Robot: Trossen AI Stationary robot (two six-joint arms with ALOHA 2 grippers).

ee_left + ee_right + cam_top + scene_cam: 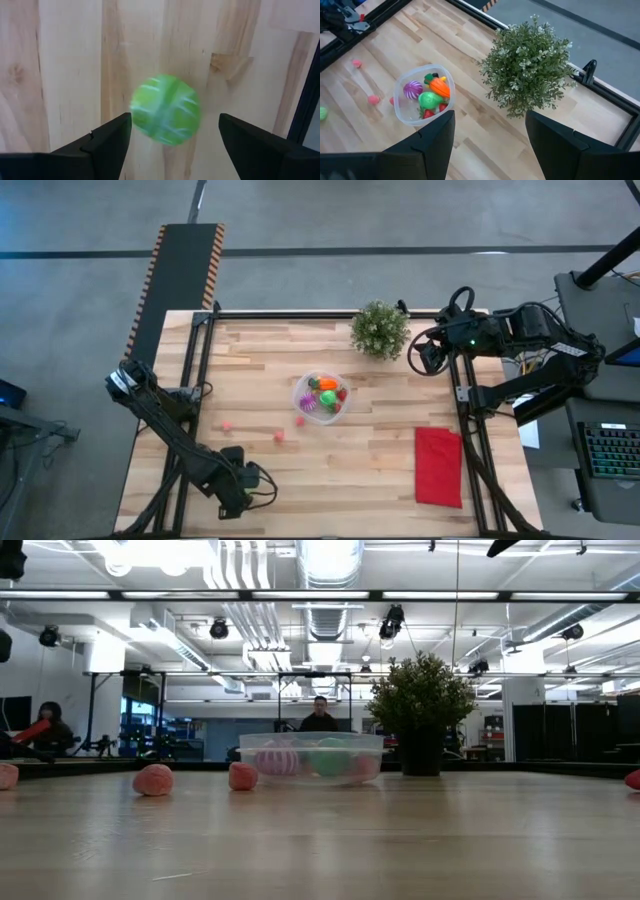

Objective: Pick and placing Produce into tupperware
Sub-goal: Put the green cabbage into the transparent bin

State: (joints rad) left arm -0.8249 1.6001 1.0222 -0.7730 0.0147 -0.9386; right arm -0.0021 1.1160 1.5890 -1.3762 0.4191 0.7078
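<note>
Your left hand (172,145) hangs over the near left corner of the tabletop (380,480), well apart from the tupperware (321,397). Its fingers are spread wide and hold nothing. Below the gap between them lies a round green piece of produce (166,109) with pale stripes, resting on the wood.

The red cloth (438,466) lies flat on the near right side, well apart from the tupperware.

Between your left hand and the tupperware, three small pink pieces sit loose on the wood: one (279,436) near the bowl's near left side, one (300,420) just beside its rim, and one (227,425) farther to the left.

The tupperware sits at the middle of the tabletop. It is a clear round bowl, and it holds a purple striped piece (413,90), a green piece (430,99), an orange piece (440,87) and small red pieces (427,113).

Beyond the bowl and to its right, the potted plant (379,329) stands at the far edge.

Your right hand (490,137) is held just to the right of the plant, above the far right corner. Its fingers are spread apart and empty.

In the room behind the tabletop, a person (319,716) sits directly beyond the bowl, and another person (42,727) sits far to the left.
</note>
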